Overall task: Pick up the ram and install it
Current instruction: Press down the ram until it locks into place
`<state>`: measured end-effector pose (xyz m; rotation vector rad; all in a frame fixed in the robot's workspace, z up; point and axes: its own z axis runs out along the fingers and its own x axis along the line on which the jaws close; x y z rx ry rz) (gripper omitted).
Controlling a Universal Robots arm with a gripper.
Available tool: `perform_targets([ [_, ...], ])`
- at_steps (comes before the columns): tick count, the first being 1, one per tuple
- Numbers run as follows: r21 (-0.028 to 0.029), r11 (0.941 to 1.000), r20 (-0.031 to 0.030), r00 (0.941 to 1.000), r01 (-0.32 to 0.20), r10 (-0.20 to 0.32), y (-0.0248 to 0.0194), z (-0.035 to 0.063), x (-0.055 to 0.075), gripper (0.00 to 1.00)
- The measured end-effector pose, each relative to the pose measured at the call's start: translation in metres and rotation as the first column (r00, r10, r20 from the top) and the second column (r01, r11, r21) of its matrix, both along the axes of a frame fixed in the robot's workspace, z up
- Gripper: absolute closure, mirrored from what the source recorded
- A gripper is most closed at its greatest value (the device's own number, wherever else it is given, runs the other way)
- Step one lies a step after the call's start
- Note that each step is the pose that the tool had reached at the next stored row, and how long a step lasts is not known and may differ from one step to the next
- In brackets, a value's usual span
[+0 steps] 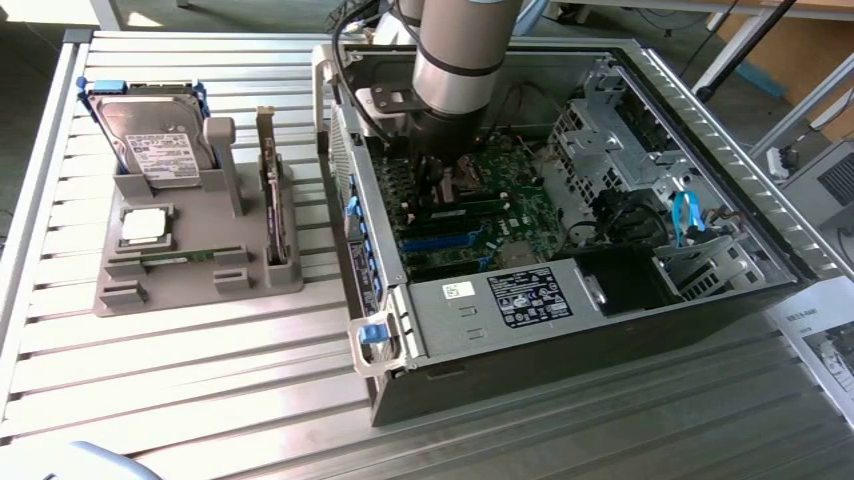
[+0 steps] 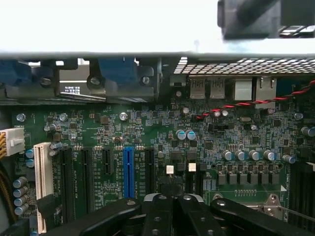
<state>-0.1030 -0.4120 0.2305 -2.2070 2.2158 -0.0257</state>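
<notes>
The ram (image 1: 176, 257), a long, thin green circuit-board stick, seems to lie on its edge in a low front slot of the grey plastic parts holder (image 1: 120, 290). The holder sits on the ribbed metal tabletop (image 1: 200, 400) at about nine o'clock from the open black computer case (image 1: 587, 345) in the exterior view. In the same holder, a boxy silver hard drive with a white label (image 1: 158, 145) stands at twelve o'clock from the ram. An upright expansion card with a metal bracket (image 1: 275, 205) stands at about two o'clock from it. The grey robot arm (image 1: 461, 60) reaches down into the case over the green motherboard (image 1: 514, 205), well apart from the holder. In the wrist view, the black hand (image 2: 172, 199) hangs close above the motherboard with its fingers (image 2: 157, 216) drawn fully together, just beside a blue expansion slot (image 2: 128, 172) and a row of black slots (image 2: 87, 177). Nothing is pinched between the fingers. A twisted red-and-black wire (image 2: 246, 104) crosses the board beyond the hand.
</notes>
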Motion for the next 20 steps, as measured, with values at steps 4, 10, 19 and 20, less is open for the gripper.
perform_targets([
  [4,0.0002,1.0000,0.0001,1.0000,0.000,0.000,0.0000,-0.0004,0.000,0.90],
  [10,-0.0008,1.0000,-0.0019,1.0000,0.000,0.000,0.0000,0.0158,0.000,0.90],
  [19,-0.0030,1.0000,-0.0030,1.0000,0.000,0.000,0.0000,0.0353,0.000,0.90],
  [20,-0.0033,1.0000,-0.0031,1.0000,0.000,0.000,0.0000,0.0373,0.000,0.90],
])
